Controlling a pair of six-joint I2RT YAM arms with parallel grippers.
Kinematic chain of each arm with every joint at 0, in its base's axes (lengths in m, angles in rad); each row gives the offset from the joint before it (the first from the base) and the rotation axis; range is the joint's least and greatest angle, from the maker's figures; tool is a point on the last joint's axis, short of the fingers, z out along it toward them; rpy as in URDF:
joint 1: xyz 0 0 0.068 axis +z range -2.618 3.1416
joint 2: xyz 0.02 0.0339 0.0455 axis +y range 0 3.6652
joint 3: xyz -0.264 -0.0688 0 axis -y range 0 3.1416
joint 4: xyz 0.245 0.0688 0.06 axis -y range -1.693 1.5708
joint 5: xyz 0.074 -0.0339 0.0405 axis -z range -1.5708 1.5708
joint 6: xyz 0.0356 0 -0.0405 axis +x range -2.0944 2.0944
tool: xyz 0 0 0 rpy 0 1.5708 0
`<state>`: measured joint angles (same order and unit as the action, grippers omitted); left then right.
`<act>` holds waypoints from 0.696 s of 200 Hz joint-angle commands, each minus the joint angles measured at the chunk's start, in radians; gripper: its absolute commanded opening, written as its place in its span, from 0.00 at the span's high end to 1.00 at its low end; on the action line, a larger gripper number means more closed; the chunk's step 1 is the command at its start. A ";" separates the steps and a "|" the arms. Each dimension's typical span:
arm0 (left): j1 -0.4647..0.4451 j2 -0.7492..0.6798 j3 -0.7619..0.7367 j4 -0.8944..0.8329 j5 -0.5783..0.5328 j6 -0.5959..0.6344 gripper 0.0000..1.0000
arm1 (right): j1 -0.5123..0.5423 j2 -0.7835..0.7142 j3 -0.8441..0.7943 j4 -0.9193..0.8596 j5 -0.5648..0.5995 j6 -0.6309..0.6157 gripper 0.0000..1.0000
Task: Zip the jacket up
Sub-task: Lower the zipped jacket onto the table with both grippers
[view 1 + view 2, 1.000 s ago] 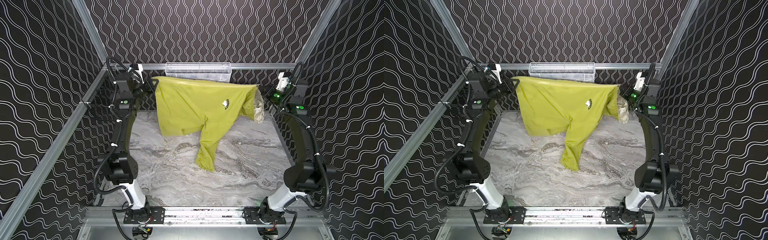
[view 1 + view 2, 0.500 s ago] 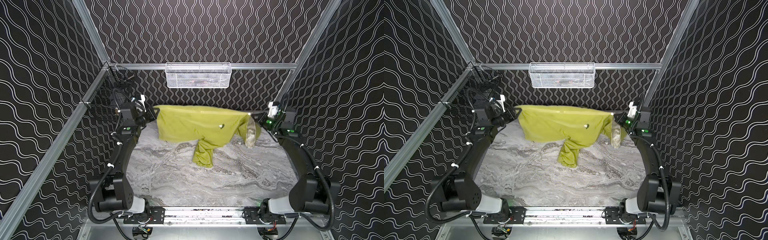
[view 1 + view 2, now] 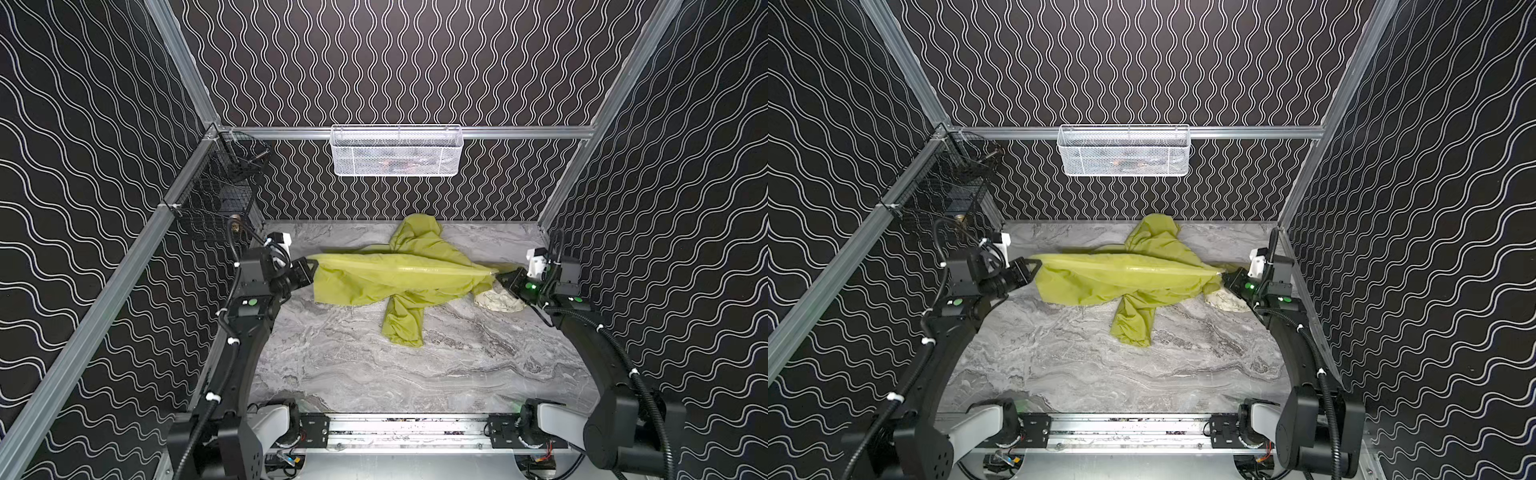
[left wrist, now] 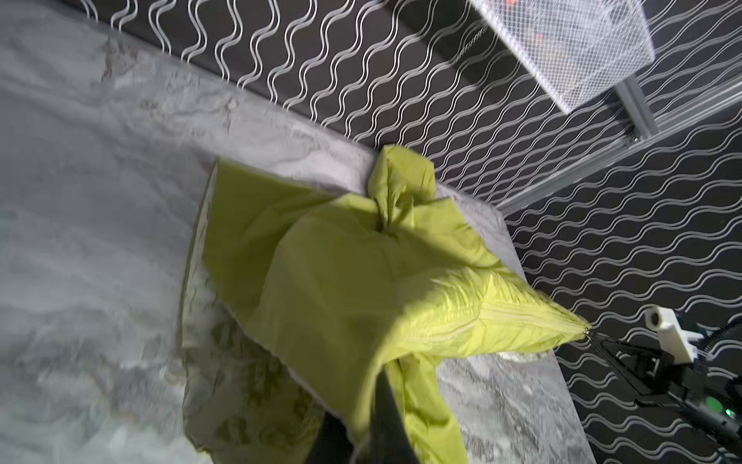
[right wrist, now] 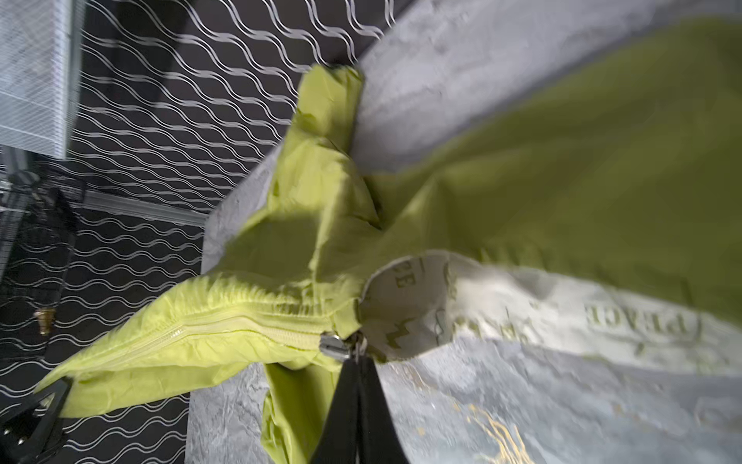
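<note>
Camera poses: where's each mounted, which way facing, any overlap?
Top views: high at the front, looking down and back at the jacket; left arm and right arm show.
Left wrist: looks along the jacket toward the right gripper; own fingers show.
Right wrist: mirrored, toward the left gripper; own fingers show.
Wrist views share the zipper.

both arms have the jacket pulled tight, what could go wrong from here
The right gripper pinches only the tab of the zipper slider; under this tension it may slip off.
The left gripper holds just the hem end of the jacket; thin fabric could pull free.
The cream lining sits beside the slider and might snag.
</note>
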<state>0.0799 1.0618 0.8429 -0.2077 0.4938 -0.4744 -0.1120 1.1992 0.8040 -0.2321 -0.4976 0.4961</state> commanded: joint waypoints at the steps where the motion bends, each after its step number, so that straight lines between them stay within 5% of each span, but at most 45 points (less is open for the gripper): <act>1: 0.003 -0.053 -0.082 -0.053 -0.039 -0.010 1.00 | 0.000 -0.015 -0.065 -0.055 0.021 -0.007 1.00; 54: 0.002 -0.107 -0.297 -0.036 -0.136 -0.032 1.00 | 0.000 0.023 -0.202 -0.073 0.088 0.019 1.00; 139: 0.009 0.091 -0.357 0.103 -0.225 -0.033 1.00 | 0.000 0.205 -0.145 -0.073 0.172 0.000 1.00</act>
<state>0.0822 1.1316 0.4870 -0.1875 0.3412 -0.4957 -0.1112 1.3773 0.6384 -0.3157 -0.3977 0.5041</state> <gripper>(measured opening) 0.064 0.051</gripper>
